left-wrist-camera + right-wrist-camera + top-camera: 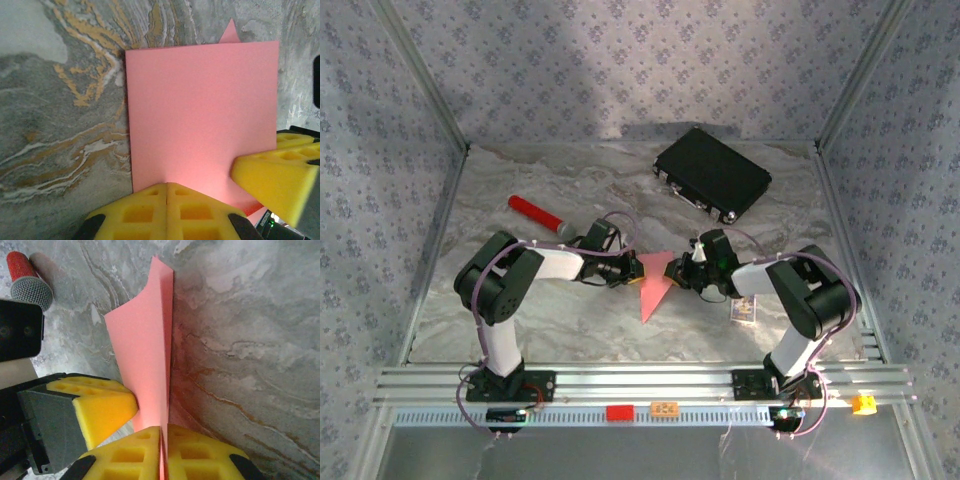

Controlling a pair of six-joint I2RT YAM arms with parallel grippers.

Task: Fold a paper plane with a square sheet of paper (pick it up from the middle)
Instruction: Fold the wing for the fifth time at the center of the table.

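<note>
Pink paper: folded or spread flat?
Folded. The pink paper shows two layers meeting at a crease, and from above it tapers to a point.

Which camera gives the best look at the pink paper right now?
The left wrist view: the pink paper faces it broadly, its straight edges plain. The right wrist view sees it nearly edge-on along a fold; the top view shows it small, as a pointed shape.
</note>
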